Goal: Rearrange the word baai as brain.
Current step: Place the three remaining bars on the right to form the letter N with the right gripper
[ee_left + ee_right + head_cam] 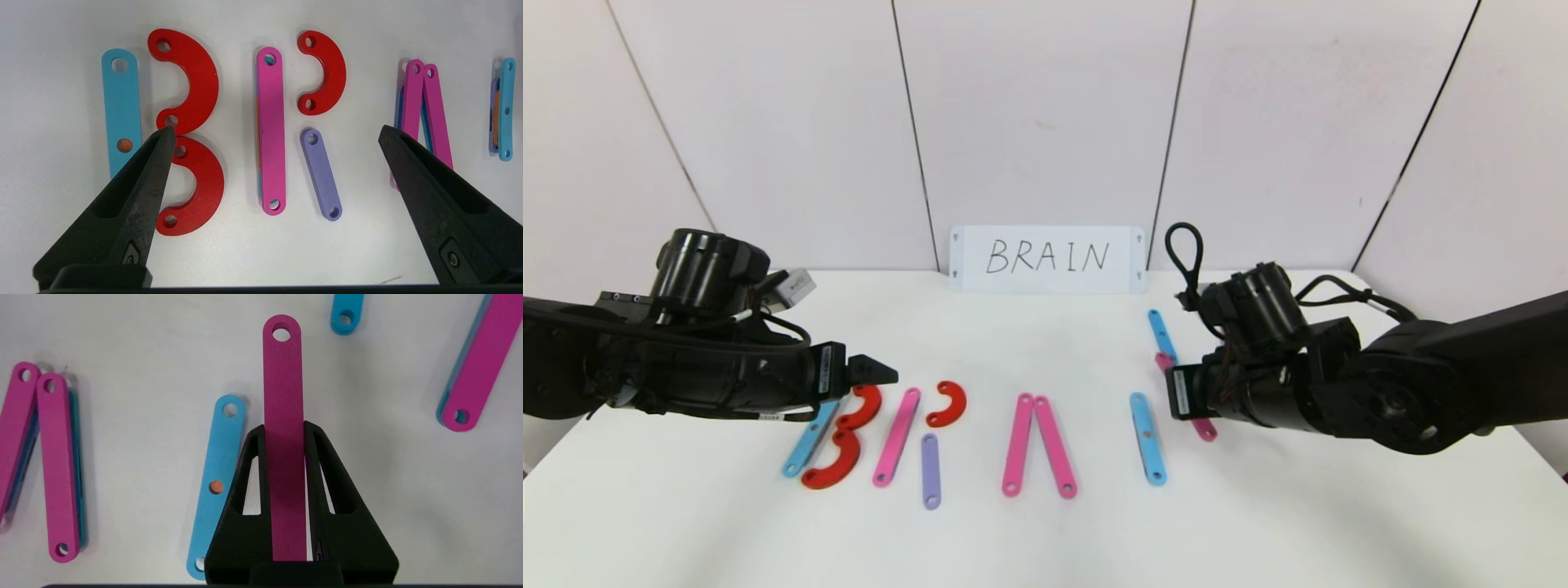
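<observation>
The plastic letters lie in a row in the head view. A light-blue bar [810, 439] with two red curves [862, 407] stands at the left, then a pink bar [897, 437], a red curve [947, 404] and a lilac bar [930, 471]. Two pink bars [1036, 445] lean together, and a light-blue bar [1147, 438] follows. My left gripper [277, 130] hangs open above the red curves [192, 134] and the pink bar [270, 130], holding nothing. My right gripper [284, 426] is shut on a pink bar [283, 375], held just right of the blue bar [218, 457].
A white card [1047, 258] reading BRAIN leans on the back wall. Another light-blue bar [1160, 333] lies beyond the right wrist. A pink bar stacked on a blue one [476, 363] lies further right. The two leaning pink bars [57, 465] show in the right wrist view.
</observation>
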Robot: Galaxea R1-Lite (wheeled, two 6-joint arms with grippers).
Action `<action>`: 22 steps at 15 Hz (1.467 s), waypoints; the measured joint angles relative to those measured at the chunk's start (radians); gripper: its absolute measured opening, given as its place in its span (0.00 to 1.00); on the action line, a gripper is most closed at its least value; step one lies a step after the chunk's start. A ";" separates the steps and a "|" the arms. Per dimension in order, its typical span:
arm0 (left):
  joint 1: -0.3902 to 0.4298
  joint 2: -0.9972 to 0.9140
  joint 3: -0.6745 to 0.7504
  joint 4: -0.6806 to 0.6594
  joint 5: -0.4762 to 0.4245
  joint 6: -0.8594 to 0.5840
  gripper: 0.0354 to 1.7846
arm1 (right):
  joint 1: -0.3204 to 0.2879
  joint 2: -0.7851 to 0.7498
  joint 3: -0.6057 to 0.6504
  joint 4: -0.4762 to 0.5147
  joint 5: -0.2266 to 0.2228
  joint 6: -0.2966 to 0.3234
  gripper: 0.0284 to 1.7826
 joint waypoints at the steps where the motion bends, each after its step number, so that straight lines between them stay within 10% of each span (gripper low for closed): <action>1: 0.000 0.000 0.000 0.000 0.000 -0.001 0.97 | 0.000 -0.006 0.012 -0.001 -0.011 0.023 0.14; 8: 0.000 0.001 0.006 0.000 0.000 0.000 0.97 | 0.018 -0.010 0.107 -0.004 -0.126 0.173 0.14; 22: 0.000 0.000 0.007 0.000 -0.001 0.000 0.97 | 0.014 0.050 0.098 -0.013 -0.131 0.207 0.14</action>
